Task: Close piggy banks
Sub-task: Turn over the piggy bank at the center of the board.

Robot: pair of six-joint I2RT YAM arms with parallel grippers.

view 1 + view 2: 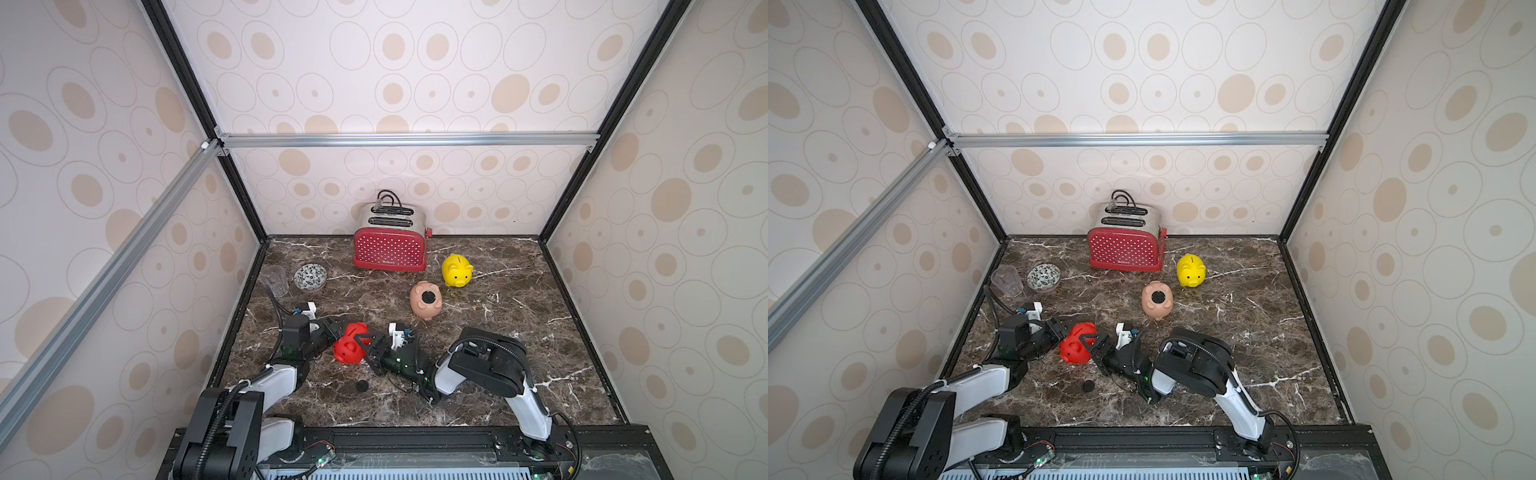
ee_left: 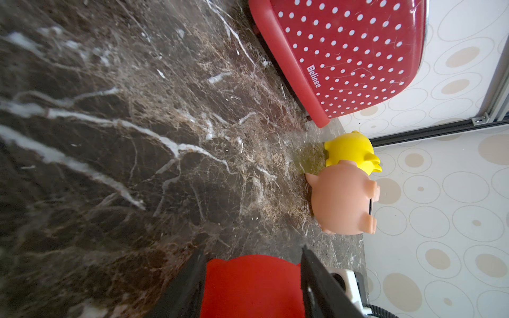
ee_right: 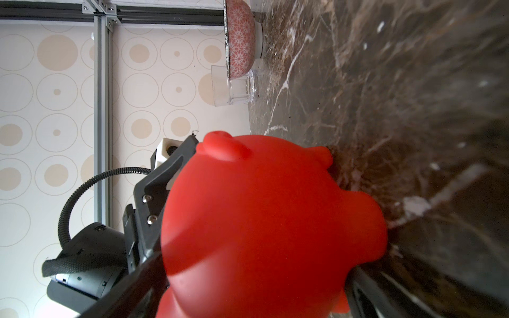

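red pig [image 1: 349, 349]: front-left part of the table [image 1: 519, 332], between the two grippers. I cannot tell whether it rests on the table or hangs just off it.
left gripper [image 1: 336, 334]: on the side of the red pig facing the left edge. It is clamped on the pig, and the left wrist view shows a black finger [image 2: 187, 286] pressed against each flank.
right gripper [image 1: 365, 348]: on the side of the red pig facing the right edge. Its jaws are spread wide, with one finger on either side of that end of the pig. I cannot tell whether they touch it.
pink pig [image 1: 426, 309]: middle of the table, lying on its back with its feet up. A black plug [image 1: 428, 297] sits in its belly hole.
yellow pig [image 1: 457, 270]: upright with its coin slot on top, near the pink pig but apart from it, toward the back edge. It stands just beside the right end of the toaster.
loose plug [image 1: 362, 386]: a small black disc lying flat on the table, between the red pig and the front edge. It is near the pig without touching it.
toaster [image 1: 390, 249]: red with white dots, at the middle of the back edge, with its cord coiled on top.
bowl [image 1: 310, 276]: patterned, near the left edge toward the back.
glass [image 1: 275, 280]: clear, just beside the bowl, right at the left edge.
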